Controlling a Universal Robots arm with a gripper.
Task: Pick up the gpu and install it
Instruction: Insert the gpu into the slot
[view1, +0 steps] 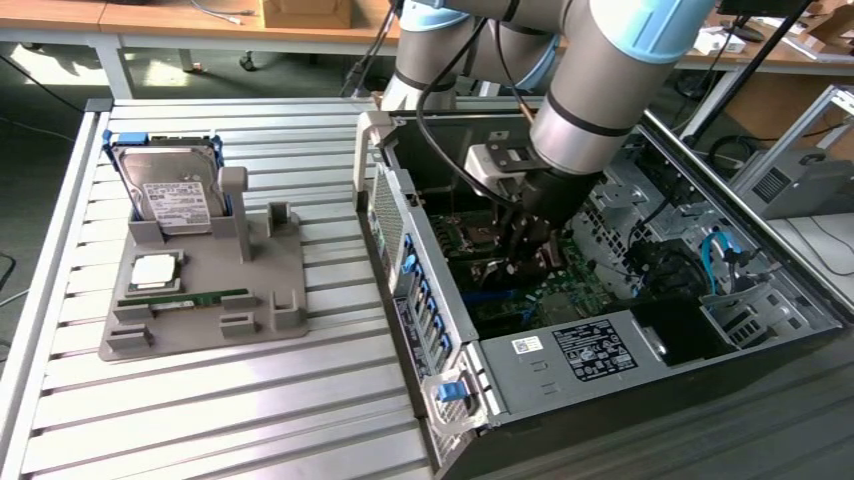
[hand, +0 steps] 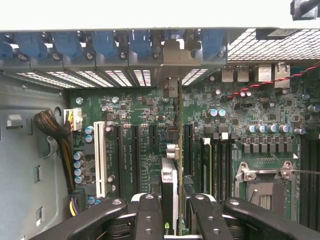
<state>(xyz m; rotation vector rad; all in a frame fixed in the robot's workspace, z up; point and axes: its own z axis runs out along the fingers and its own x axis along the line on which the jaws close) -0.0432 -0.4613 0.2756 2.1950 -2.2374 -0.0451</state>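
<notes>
Claw (hand: 172, 207) gripping the gpu (hand: 170, 182) edge-on between its fingers (hand: 148, 215), holding it upright over the green motherboard (hand: 140, 145) inside the open computer case (view1: 561, 360), hard drive (view1: 174, 195) resting in a grey holder (view1: 200, 310) on the table (view1: 200, 420).

Computer case (view1: 441, 330) sits on the slatted table (view1: 240, 420), at exterior view's right. Parts holder (view1: 200, 310) lies at exterior view's left, hard drive (view1: 171, 195) and memory stick (view1: 180, 298) on it. Gripper (view1: 534, 245) inside case, gpu (hand: 172, 175) edge-on over motherboard (hand: 140, 135).
</notes>
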